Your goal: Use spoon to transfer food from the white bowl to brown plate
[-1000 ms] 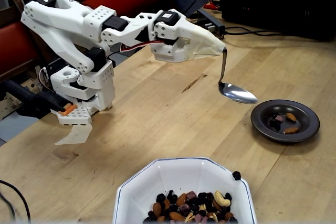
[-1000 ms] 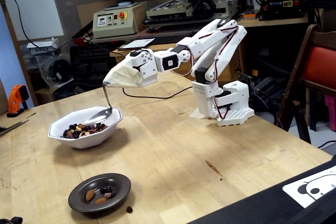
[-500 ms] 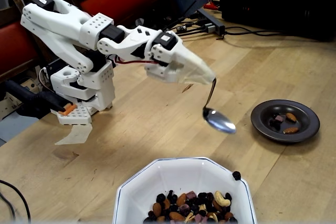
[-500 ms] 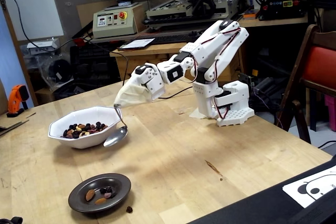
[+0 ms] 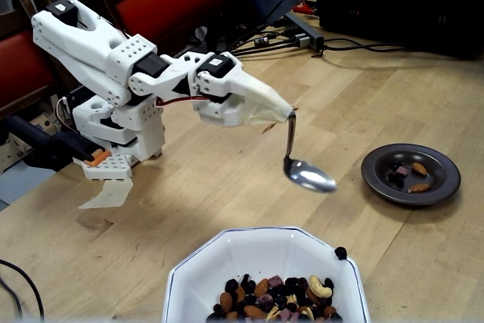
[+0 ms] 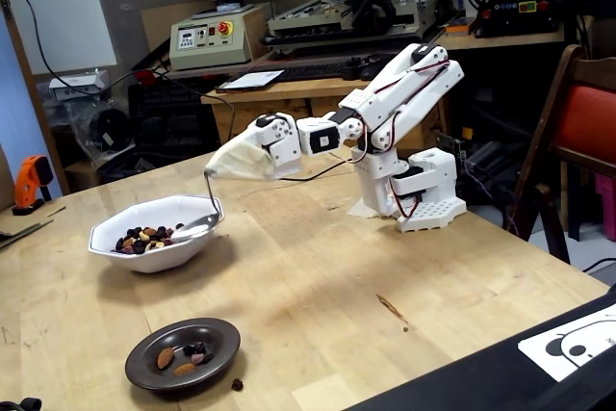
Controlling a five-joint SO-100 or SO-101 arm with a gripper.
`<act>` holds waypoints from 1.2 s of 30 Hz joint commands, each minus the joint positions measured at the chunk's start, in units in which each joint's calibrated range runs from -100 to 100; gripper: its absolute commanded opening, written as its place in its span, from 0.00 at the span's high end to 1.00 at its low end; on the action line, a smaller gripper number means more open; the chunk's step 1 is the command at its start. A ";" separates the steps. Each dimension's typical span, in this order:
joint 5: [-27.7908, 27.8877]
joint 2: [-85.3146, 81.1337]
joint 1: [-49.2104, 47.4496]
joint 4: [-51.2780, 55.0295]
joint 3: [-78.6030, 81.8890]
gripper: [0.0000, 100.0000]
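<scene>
My gripper [image 5: 281, 113], wrapped in white covering, is shut on the thin bent handle of the silver spoon [image 5: 308, 175]. The spoon hangs down, looks empty, and hovers above the table between the white bowl [image 5: 227, 247] and the brown plate [image 5: 448, 168]. In the other fixed view the gripper [image 6: 219, 168] holds the spoon [image 6: 195, 228] by the right rim of the white bowl [image 6: 144, 259]. Food [image 5: 276, 300] of nuts and dark fruit lies in the white bowl. A few pieces [image 5: 412, 175] lie on the brown plate [image 6: 223, 339].
One dark piece [image 5: 340, 251] sits on the white bowl's rim and another [image 6: 237, 384] lies on the table by the plate. Cables and a power strip [image 5: 302, 32] lie at the back. A red chair [image 6: 587, 122] stands at the table's left side.
</scene>
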 commanded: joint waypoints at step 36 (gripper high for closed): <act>0.05 -1.56 -10.53 -4.80 2.33 0.97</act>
